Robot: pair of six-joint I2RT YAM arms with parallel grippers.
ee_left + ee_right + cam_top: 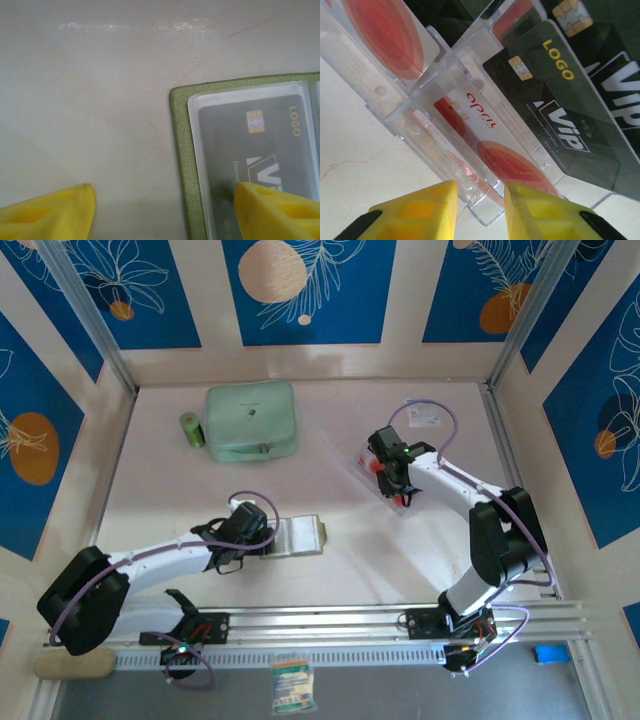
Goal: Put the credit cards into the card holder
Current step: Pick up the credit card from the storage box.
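The card holder [302, 537] lies opened flat on the table [340, 570], left of centre, with its olive edge outward and its clear sleeves facing up. At its left end the left gripper [163, 186] stands wide. One yellow finger [55, 212] is over bare table, clear of the holder, and the other lies over the sleeve that holds a black VIP card [260, 145]; nothing is clamped between them. Well behind, near the back wall, sits a mint-green zip case [250, 420]. To the right, across a stretch of bare table, more credit cards [560, 115] overlap in a clear plastic tray [420, 107], some black VIP ones and some pale with red blobs. The right gripper [480, 192] is at the tray's corner with its jaws narrow. The corner and the end of a pale card sit in the gap, but I cannot tell whether the fingers press on either.
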